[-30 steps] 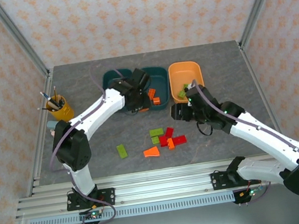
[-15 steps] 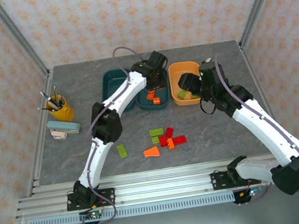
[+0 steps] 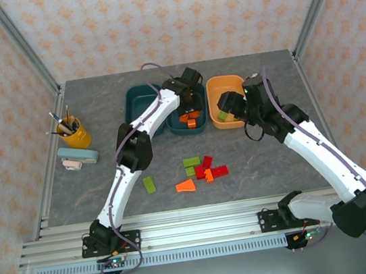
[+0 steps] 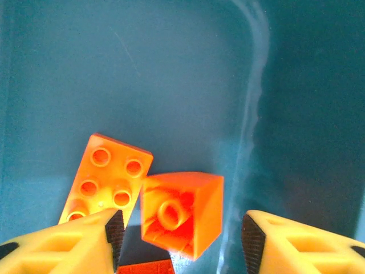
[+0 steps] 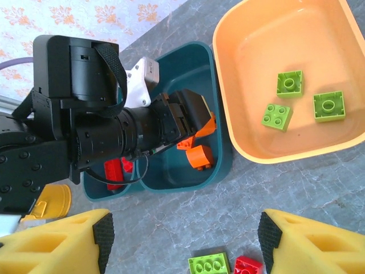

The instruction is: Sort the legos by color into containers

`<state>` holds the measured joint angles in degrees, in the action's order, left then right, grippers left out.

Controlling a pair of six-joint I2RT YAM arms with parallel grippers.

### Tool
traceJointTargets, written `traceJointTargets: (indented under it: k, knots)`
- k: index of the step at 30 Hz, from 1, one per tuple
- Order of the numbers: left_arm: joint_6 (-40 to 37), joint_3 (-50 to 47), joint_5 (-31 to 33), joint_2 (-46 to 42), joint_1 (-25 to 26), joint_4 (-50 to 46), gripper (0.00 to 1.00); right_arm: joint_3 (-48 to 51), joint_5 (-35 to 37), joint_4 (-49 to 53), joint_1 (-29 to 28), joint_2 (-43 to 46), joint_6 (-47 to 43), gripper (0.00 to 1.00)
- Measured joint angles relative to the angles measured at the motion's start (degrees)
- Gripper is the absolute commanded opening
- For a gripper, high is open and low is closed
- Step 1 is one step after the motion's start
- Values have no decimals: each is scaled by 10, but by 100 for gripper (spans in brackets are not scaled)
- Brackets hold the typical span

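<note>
**A:** Drop-off is judged in hand: an orange brick [image 4: 182, 212] is seen loose in the teal tray [image 4: 171, 68], just beside the orange tray [image 5: 274, 51], with the left tool [image 4: 181, 224] held over it, jaws apart.

**B:** The right tool [image 5: 183, 231] is held spread and empty, near the orange tray. Next, lifting clear is called for. Then loose bricks [image 3: 201, 170] are to be fetched from the worktop [image 3: 257, 181], nearward of the orange tray.
</note>
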<state>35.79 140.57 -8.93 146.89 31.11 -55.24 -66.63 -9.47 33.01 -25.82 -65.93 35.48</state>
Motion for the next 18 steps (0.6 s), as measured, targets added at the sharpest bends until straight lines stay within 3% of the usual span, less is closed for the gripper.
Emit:
traceJointTargets:
  k: [6,9,12,18]
  knots:
    - [-4,-4,8,-52,0,-21,66,-1,-2,31,0,1,-32,68]
    - [-5,-35,27,-129,0,-26,68,-4,1,50,-14,1,-62,68]
    - [-2,-127,53,-251,0,-22,69,-6,8,60,-56,1,-94,67]
    - [39,-389,127,-532,0,-6,72,-13,32,64,-191,-54,-130,67]
